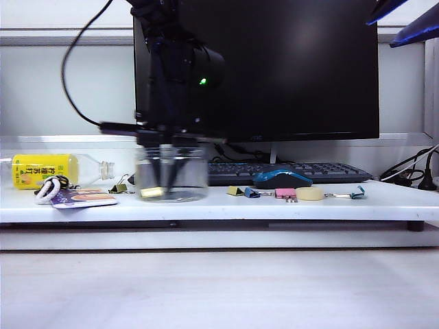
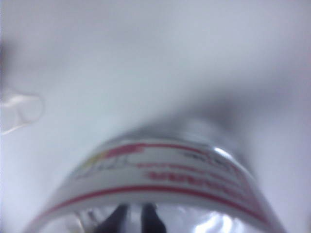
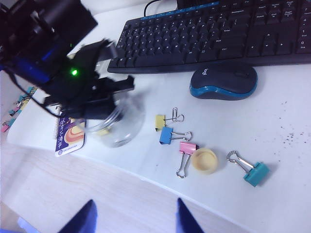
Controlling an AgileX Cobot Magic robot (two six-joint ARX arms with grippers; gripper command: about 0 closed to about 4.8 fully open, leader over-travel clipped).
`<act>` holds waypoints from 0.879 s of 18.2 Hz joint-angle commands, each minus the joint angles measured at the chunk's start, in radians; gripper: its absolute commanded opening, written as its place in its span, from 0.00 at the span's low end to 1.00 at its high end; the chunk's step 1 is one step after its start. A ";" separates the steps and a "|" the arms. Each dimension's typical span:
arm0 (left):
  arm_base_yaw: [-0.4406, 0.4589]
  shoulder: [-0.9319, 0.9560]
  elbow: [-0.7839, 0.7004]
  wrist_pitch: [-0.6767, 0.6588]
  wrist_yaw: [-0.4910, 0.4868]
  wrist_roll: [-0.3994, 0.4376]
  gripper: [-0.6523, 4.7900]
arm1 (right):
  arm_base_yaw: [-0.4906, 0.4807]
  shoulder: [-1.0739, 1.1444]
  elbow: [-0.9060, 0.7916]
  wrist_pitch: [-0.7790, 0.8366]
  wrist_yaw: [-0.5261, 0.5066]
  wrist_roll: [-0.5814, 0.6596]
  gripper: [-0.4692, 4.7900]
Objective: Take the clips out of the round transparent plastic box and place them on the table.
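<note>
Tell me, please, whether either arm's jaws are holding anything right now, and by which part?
The left gripper reaches down inside the jar; any hold there cannot be told. The right gripper hangs open and empty.

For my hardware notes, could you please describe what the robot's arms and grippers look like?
The left gripper ends a black, boxy arm with a glowing green light, a looping black cable and dark slim fingers. The right gripper shows only two dark blue tapered fingers.

Left hand [image 1: 167, 179] inside box [image 1: 171, 175] on table [image 1: 219, 205]
</note>
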 commanded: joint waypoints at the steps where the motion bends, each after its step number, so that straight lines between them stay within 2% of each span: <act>1: -0.007 0.016 -0.008 0.062 0.076 0.110 0.21 | 0.000 -0.001 0.004 0.017 -0.002 -0.003 0.49; 3: -0.010 0.004 -0.008 0.028 0.058 0.101 0.21 | 0.000 -0.001 0.004 0.017 -0.002 -0.003 0.49; 5: -0.010 -0.004 0.032 -0.048 -0.032 0.055 0.21 | 0.000 0.010 0.004 0.017 -0.002 -0.003 0.49; 8: -0.013 -0.004 0.111 -0.100 -0.092 0.023 0.21 | 0.000 0.011 0.004 0.018 -0.002 -0.003 0.49; 11: -0.013 -0.004 0.164 -0.140 -0.093 -0.030 0.21 | 0.000 0.011 0.004 0.018 -0.002 -0.003 0.49; 16: -0.021 -0.002 0.165 -0.167 -0.080 -0.023 0.21 | 0.000 0.011 0.004 0.018 -0.003 -0.003 0.49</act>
